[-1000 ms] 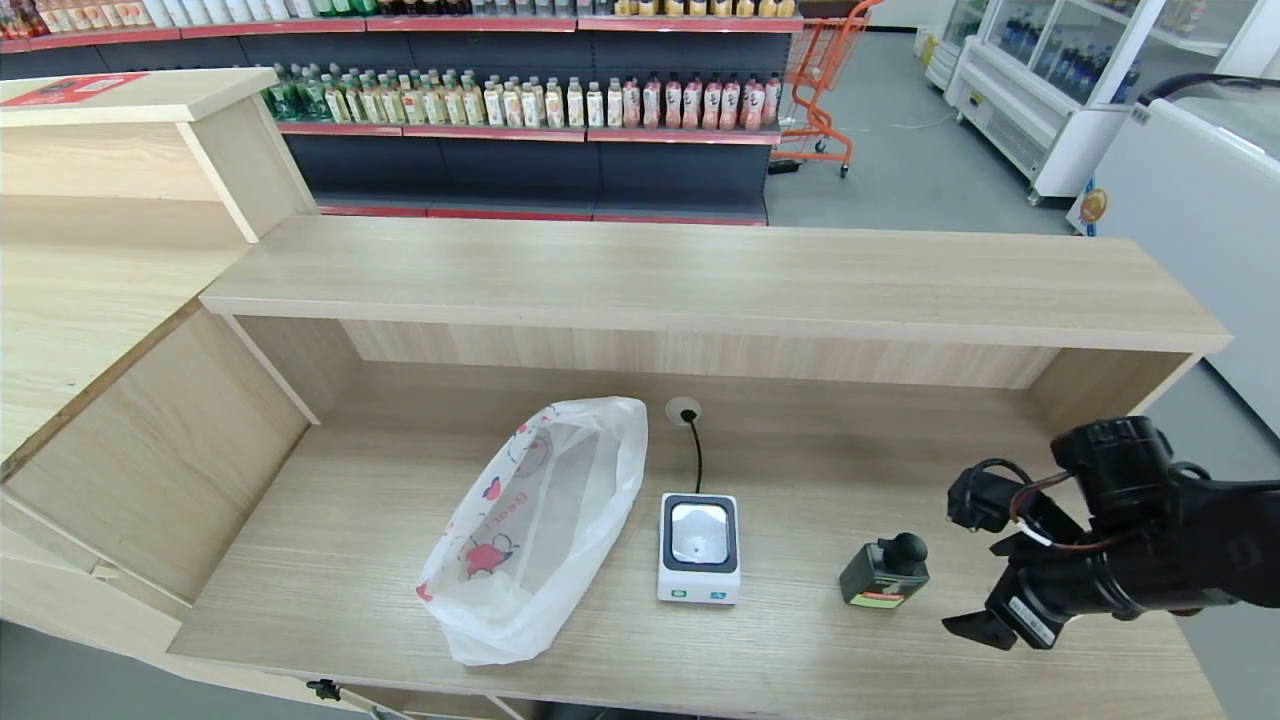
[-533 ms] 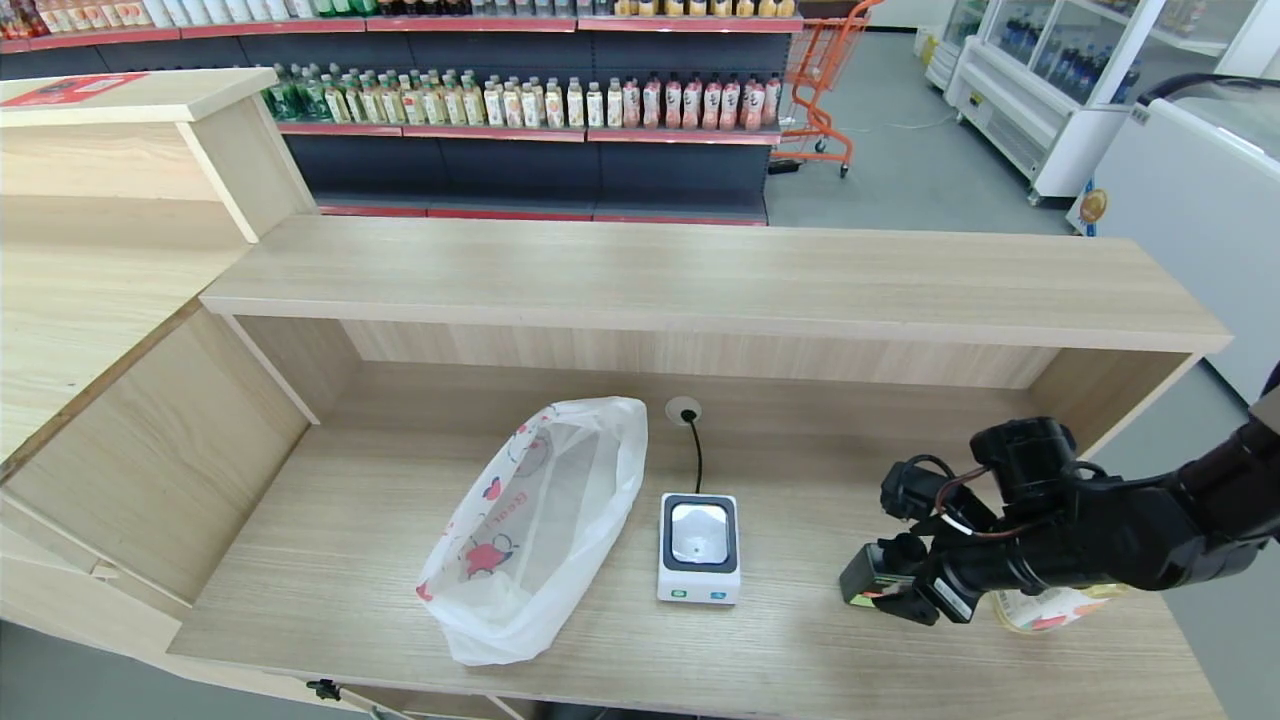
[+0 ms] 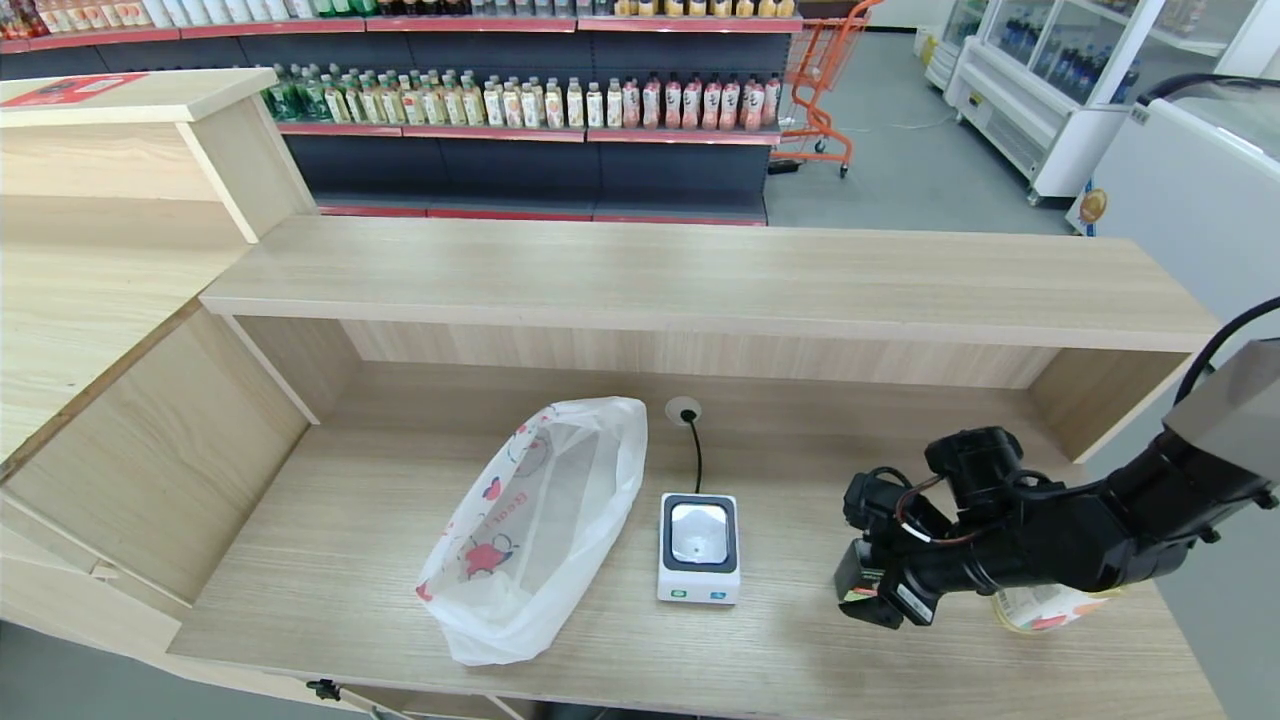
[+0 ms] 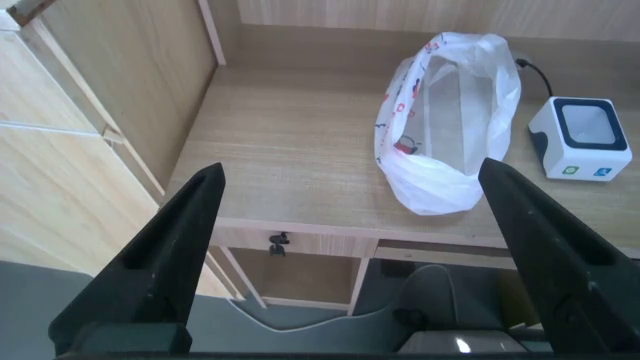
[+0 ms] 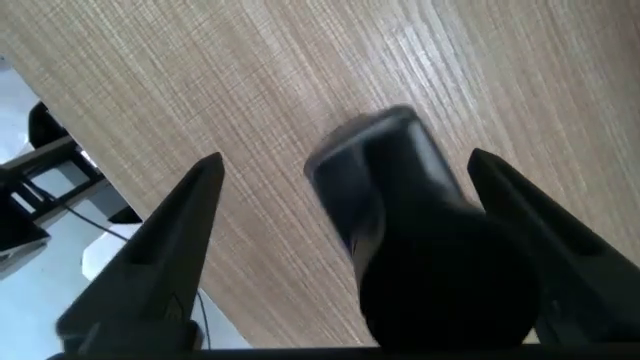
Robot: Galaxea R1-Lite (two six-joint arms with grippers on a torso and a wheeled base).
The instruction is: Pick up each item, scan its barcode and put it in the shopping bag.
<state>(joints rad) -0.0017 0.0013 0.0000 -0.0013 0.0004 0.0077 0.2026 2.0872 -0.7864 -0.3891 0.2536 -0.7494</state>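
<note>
Head view: the right end effector (image 3: 872, 598) is low over the right part of the counter (image 3: 780, 650), at a small dark bottle (image 3: 852, 578) which stands there, well to the right of the scanner (image 3: 699, 547). In the right wrist view the two fingers (image 5: 150, 270) are spread wide, one on each side of the bottle, which shows a round black cap. It is blurred there, so I cannot tell whether a finger touches it; it seems free.

The white shopping bag (image 3: 540, 520) lies on the counter just left of the scanner, its mouth open upward. A black cable (image 3: 696, 455) runs from the scanner to a round hole behind it. Under the right arm a pale container with red print (image 3: 1040, 608) is partly hidden.

The left end effector (image 4: 352, 168) hangs before the near edge of the counter, wide open and holding nothing, the bag and scanner beyond it.
</note>
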